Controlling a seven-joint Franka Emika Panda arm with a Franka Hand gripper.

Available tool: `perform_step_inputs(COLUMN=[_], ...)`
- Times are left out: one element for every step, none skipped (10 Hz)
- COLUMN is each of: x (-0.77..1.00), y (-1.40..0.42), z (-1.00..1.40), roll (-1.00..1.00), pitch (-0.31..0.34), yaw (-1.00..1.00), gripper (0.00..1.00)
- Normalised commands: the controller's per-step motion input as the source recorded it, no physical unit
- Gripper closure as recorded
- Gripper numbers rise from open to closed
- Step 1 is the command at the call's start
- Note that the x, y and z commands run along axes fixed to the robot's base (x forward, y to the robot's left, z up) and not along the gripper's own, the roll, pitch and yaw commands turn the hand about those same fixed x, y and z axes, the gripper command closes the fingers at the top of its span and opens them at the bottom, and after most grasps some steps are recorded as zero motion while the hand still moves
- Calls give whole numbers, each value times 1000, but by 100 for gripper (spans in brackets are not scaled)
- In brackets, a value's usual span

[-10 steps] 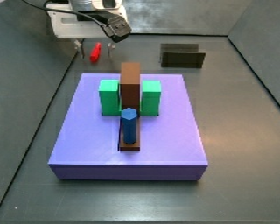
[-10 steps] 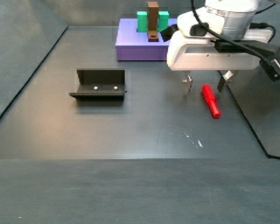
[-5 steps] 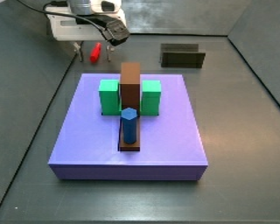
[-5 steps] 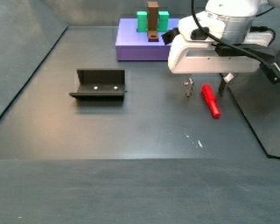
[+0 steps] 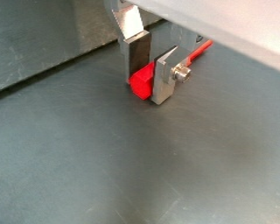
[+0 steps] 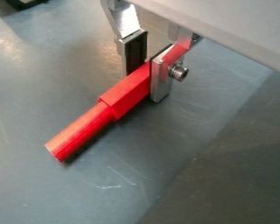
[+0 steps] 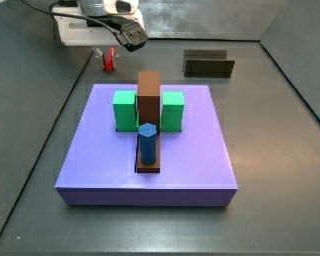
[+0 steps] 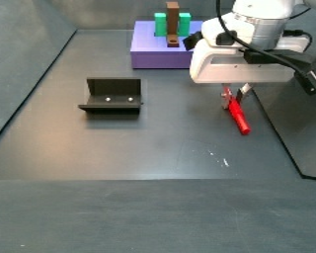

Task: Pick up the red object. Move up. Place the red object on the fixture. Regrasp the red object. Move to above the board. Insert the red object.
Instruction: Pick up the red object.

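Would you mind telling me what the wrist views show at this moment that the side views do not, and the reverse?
Only the wrist views show the grasp up close: the gripper has its jaws on either side of one end of the red object, which lies on the dark floor; full closure is unclear. Only the side views show the board with its green blocks, brown bar and blue peg, plus the fixture standing apart. Both show the gripper down at the red object.
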Motion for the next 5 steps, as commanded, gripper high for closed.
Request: perform_step_inputs(x=[0,0,0,0,0], y=[0,0,0,0,0], z=[0,0,0,0,0], roll=[0,0,0,0,0], pitch=[0,0,0,0,0], yaw=[0,0,0,0,0], gripper=[100,100,100,100,100])
